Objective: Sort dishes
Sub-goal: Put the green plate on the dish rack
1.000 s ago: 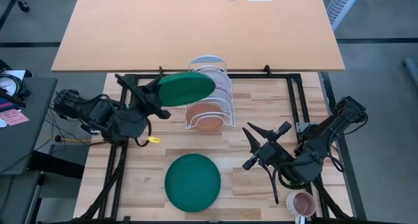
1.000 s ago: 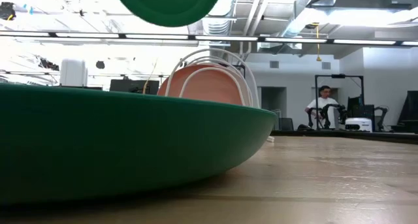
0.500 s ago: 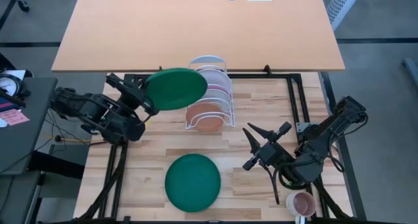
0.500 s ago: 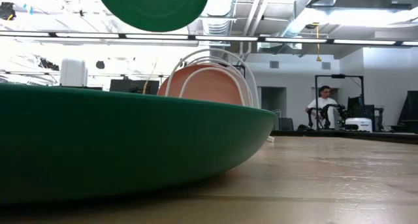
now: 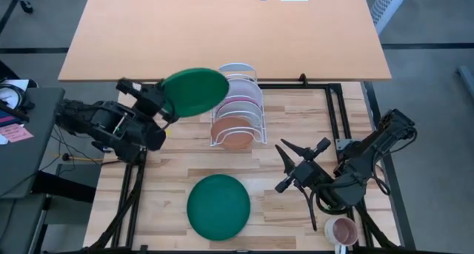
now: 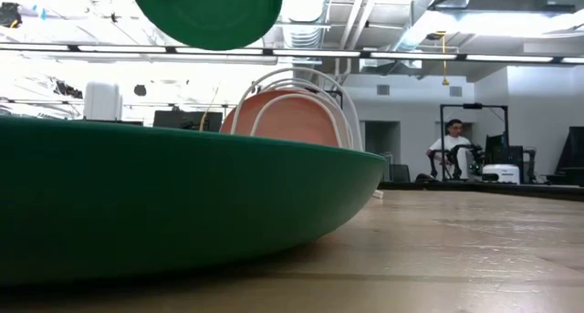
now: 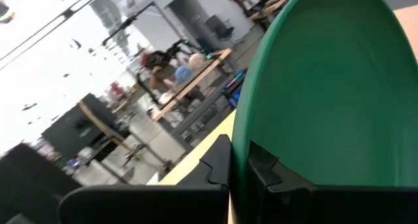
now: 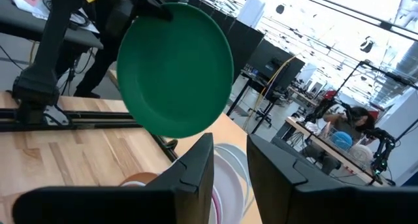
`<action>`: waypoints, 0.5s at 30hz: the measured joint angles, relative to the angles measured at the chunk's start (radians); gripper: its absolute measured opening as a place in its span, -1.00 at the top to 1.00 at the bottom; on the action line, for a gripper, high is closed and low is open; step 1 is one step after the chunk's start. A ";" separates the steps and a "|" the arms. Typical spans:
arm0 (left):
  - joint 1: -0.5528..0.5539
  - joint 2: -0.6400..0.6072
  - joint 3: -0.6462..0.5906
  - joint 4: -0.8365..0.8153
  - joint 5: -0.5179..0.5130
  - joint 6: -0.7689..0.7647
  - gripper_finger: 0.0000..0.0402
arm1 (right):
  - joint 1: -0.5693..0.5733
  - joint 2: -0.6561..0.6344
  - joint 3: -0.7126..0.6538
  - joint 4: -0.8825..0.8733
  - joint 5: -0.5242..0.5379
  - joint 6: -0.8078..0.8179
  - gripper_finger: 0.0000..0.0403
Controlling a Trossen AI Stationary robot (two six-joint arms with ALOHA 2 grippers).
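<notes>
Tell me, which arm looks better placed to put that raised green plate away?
Probably the left. Its gripper already clamps the green plate by the rim, raised beside the rack. The right gripper is open, holding nothing, farther from the rack.

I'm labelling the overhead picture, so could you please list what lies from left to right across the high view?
Left end effector → held dark green round plate → white wire rack → right end effector → small pink mug.

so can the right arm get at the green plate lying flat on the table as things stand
Probably yes. The right claw is open and empty, and bare table lies between it and that green plate; the left claw holds another green plate far off.
</notes>
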 joint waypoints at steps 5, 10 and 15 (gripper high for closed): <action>0.070 -0.002 0.035 0.059 -0.004 0.101 1.00 | -0.007 0.000 0.000 0.000 0.000 0.000 0.52; 0.088 0.000 0.039 0.325 0.301 0.372 1.00 | -0.012 0.000 0.000 0.000 0.000 0.000 0.52; 0.093 0.043 0.022 0.740 0.476 0.737 1.00 | -0.013 0.000 0.000 0.000 0.000 0.000 0.52</action>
